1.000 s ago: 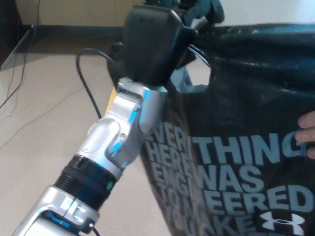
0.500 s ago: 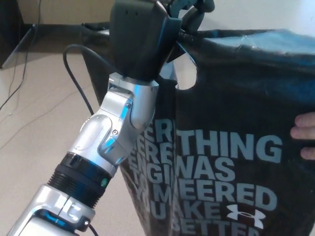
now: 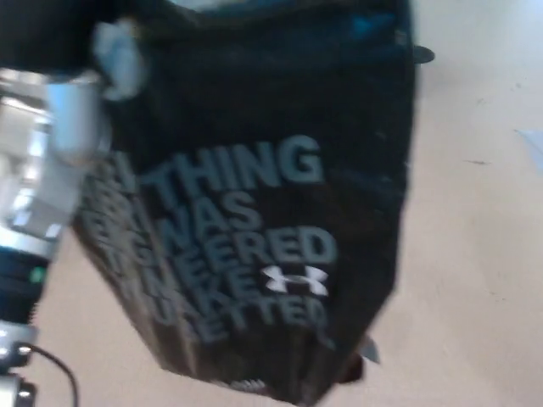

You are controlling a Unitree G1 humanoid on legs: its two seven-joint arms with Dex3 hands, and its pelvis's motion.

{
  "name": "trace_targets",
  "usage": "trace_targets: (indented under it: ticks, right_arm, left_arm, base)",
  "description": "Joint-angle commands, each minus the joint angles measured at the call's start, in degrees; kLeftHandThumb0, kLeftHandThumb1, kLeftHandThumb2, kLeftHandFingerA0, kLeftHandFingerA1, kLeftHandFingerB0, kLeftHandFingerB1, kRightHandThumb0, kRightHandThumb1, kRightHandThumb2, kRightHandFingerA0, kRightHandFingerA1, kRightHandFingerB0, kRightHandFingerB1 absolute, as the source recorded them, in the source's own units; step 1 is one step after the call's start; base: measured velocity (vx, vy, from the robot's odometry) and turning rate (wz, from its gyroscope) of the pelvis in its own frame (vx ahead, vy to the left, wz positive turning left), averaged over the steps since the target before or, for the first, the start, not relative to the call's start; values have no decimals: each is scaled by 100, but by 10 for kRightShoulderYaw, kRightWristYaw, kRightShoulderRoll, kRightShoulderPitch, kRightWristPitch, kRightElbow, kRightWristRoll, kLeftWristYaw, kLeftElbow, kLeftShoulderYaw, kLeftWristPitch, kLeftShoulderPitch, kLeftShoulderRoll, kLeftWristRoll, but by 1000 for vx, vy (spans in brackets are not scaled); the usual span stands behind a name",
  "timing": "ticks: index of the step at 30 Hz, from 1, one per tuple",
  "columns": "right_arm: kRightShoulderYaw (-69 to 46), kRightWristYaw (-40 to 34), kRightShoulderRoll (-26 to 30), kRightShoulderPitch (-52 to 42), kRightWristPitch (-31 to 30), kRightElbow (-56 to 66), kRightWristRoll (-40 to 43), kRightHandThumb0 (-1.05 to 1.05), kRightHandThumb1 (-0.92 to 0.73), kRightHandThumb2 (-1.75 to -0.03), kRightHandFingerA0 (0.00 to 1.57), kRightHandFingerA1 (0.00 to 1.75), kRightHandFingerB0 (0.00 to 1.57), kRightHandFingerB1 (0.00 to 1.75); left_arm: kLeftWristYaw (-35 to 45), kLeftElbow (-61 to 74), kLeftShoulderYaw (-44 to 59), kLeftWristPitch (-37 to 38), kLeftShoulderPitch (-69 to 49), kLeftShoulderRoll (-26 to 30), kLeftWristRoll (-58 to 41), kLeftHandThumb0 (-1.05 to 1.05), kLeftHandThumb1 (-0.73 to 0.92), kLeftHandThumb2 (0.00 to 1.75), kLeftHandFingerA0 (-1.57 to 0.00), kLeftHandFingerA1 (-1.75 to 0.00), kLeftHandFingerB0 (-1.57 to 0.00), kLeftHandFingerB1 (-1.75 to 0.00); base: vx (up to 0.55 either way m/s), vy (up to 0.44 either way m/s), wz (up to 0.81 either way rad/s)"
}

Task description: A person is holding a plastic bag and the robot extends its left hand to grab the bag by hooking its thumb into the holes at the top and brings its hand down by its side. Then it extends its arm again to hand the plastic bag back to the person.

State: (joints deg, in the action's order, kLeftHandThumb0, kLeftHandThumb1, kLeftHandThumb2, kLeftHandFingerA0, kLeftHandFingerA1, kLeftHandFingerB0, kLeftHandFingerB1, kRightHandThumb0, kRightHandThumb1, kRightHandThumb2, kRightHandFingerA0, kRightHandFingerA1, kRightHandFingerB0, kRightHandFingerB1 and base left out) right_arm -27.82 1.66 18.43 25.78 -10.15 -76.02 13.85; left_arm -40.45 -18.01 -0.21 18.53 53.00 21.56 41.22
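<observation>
The black plastic bag (image 3: 254, 212) with pale blue lettering and a white logo fills the middle of the blurred head view and hangs over the floor. Its top left corner, with a pale handle hole (image 3: 119, 55), sits against my left hand (image 3: 47, 34), a dark mass cut off by the top left corner. The hand is shut on the bag's top. My silver left forearm (image 3: 34, 195) runs down the left edge beside the bag. No person's hand touches the bag. My right hand is out of view.
Beige floor (image 3: 475, 254) lies to the right of and below the bag. A small dark object (image 3: 422, 55) pokes out past the bag's upper right edge. A pale scrap (image 3: 533, 144) lies at the right edge. A black cable (image 3: 51, 365) loops by my forearm.
My left arm has swung to the picture's left edge, carrying the bag with it. The person's hand that held the bag's right side is gone, and the bag hangs from my hand alone.
</observation>
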Motion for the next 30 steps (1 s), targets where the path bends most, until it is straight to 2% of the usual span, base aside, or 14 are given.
trace_targets:
  ticks: [1, 5, 6, 9, 12, 13, 14, 18, 19, 20, 24, 26, 27, 30]
  right_arm:
    - [-7, -4, 10, 4, -2, -2, 6, -40, -85, -64, 43, 44, 32, 36]
    - [-5, -10, 8, 6, 1, -1, 2, -41, -83, -64, 48, 46, 37, 38]
    - [-7, -10, 7, 10, -1, 0, 4, -40, -83, -64, 47, 46, 36, 38]
    - [-7, -14, 8, 16, -3, 0, 5, -40, -83, -64, 49, 47, 38, 40]
    - [-5, -4, 12, 22, 1, 1, 2, -40, -85, -64, 45, 45, 31, 35]
    - [-7, -1, 13, 27, -1, 0, 5, -40, -87, -65, 42, 43, 27, 33]
    - [-8, -2, 13, 31, -3, 0, 6, -40, -86, -65, 44, 44, 29, 34]
    - [-4, -13, 14, 44, -5, 0, 2, -41, -84, -64, 48, 45, 34, 36]
    - [-7, -11, 14, 45, -6, 0, 5, -41, -83, -64, 48, 45, 33, 36]
    - [-4, -4, 16, 45, -3, 0, 1, -40, -86, -65, 43, 44, 29, 36]
    - [0, -1, 17, 45, 0, 0, -2, -41, -84, -65, 47, 46, 31, 37]
    - [-7, -4, 19, 49, -5, -1, 5, -41, -83, -64, 49, 47, 32, 36]
    - [-8, -3, 21, 51, -5, -1, 5, -41, -82, -64, 49, 47, 32, 36]
    - [-7, 7, 25, 59, -3, 0, 5, -41, -85, -65, 45, 44, 28, 34]
  left_arm:
    - [2, 19, 27, 77, -20, 35, -57, 2, 57, 94, -98, -154, -87, -120]
    - [-1, 31, 38, 90, -48, 42, -63, 0, 52, 99, -99, -155, -88, -124]
    - [-10, 37, 43, 90, -61, 49, -54, 0, 52, 103, -94, -164, -83, -125]
    - [-15, 43, 53, 97, -81, 56, -54, 0, 53, 103, -95, -168, -81, -129]
    - [-33, 34, 74, 114, -111, 71, -54, 1, 57, 100, -94, -167, -84, -128]
    - [-30, 24, 82, 127, -123, 79, -65, 3, 53, 93, -100, -162, -88, -128]
    - [-30, 18, 89, 127, -132, 86, -66, -1, 63, 89, -87, -168, -77, -134]
    - [-41, -14, 109, 151, -164, 101, -74, 0, 61, 95, -89, -169, -81, -129]
    - [-37, -17, 113, 156, -176, 99, -81, -1, 57, 94, -108, -157, -90, -122]
    - [-44, -22, 116, 161, -196, 99, -76, 1, 66, 89, -88, -170, -77, -137]
    - [-37, -35, 122, 176, -223, 93, -92, -5, 71, 82, -93, -168, -79, -135]
    - [-57, -50, 121, 178, -250, 87, -79, -3, 59, 98, -95, -165, -84, -130]
    - [-61, -59, 120, 186, -253, 85, -81, -1, 52, 107, -121, -133, -92, -111]
    - [-87, -98, 112, 199, -279, 71, -72, 4, 54, 105, -121, -134, -90, -112]
  base:
    - [0, 0, 0]
    - [0, 0, 0]
    - [0, 0, 0]
    - [0, 0, 0]
    - [0, 0, 0]
    - [0, 0, 0]
    - [0, 0, 0]
    - [0, 0, 0]
    - [0, 0, 0]
    - [0, 0, 0]
    - [0, 0, 0]
    - [0, 0, 0]
    - [0, 0, 0]
    - [0, 0, 0]
